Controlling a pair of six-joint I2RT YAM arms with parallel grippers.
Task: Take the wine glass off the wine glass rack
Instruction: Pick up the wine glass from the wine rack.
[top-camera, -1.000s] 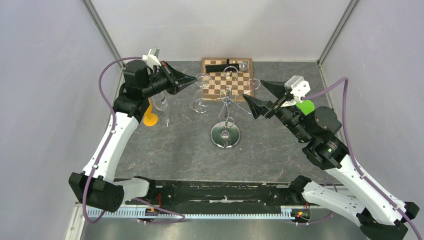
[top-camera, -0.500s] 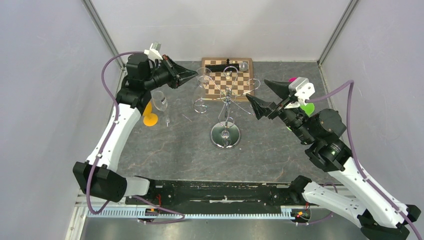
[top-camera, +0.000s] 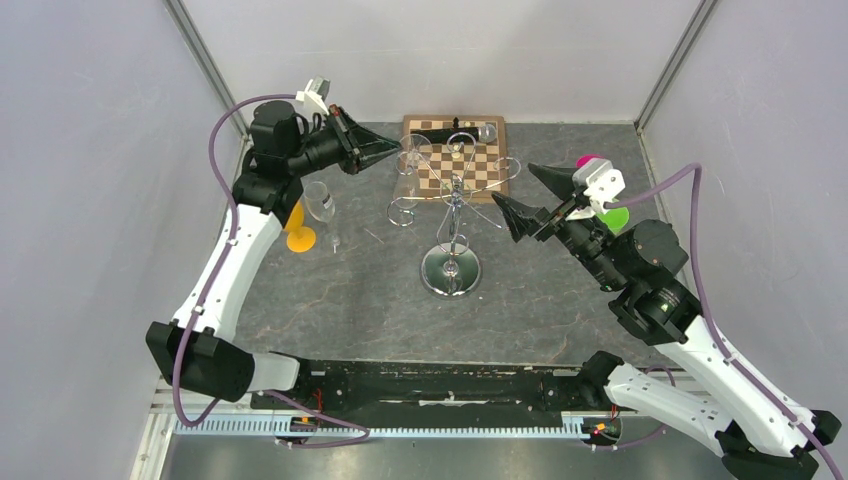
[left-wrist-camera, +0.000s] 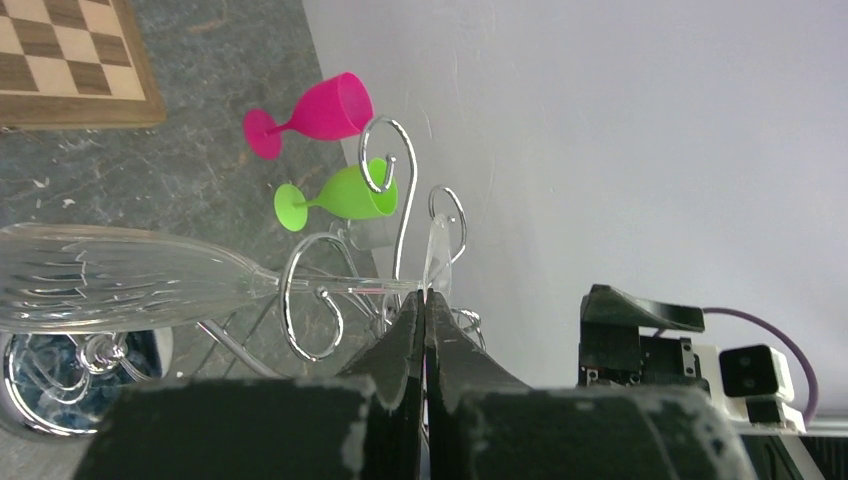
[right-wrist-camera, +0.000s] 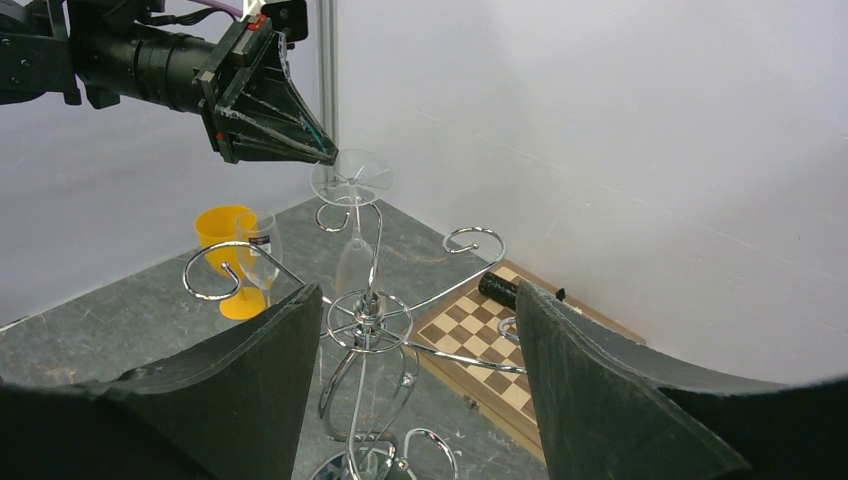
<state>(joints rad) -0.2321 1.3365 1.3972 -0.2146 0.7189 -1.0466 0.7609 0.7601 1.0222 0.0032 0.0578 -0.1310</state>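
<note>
Grey stone-look desk (top-camera: 340, 300) carries everything. Biggest item on it is the shiny silver wire wine glass rack (top-camera: 450, 270): round mirror base, thin centre stem, curled hook arms fanning out. It stands mid-desk, at 6 o'clock of the wooden chessboard (top-camera: 485, 170).

Right gripper (top-camera: 530, 195) hovers at 3 o'clock of the rack, fingers spread wide, nothing btwn them, clear of the wire. Left gripper (top-camera: 388, 152) sits at approx 10 o'clock w/ fingers pressed flat together. Its tips are right at the foot of the clear stemmed wine glass (top-camera: 410, 157); can't tell if they nip the rim or only touch it.

The glass hangs upside down on the rack arm at approx 10 o'clock. Foot disc is on top over the hook, stem through the curl, bowl below.

Handling, my read: light, rigid, slick, very breakable, stem esp. Best hold is prob the stem just below the foot, or the bowl w/ a soft squeeze. Then slide it out along the hook's open end, not straight up, since the bowl would catch. The rack is thin wire too, so a snag could tip it.

Looks: colourless, long narrow bowl w/ faint lengthwise lines, thin stem, flat round foot.

Smaller bits: second clear glass (top-camera: 322, 203) and yellow plastic goblet (top-camera: 298, 238) at 9 o'clock of the rack. Pink goblet (left-wrist-camera: 320, 110) and lime-green goblet (left-wrist-camera: 345, 193) are over at 3 o'clock.
</note>
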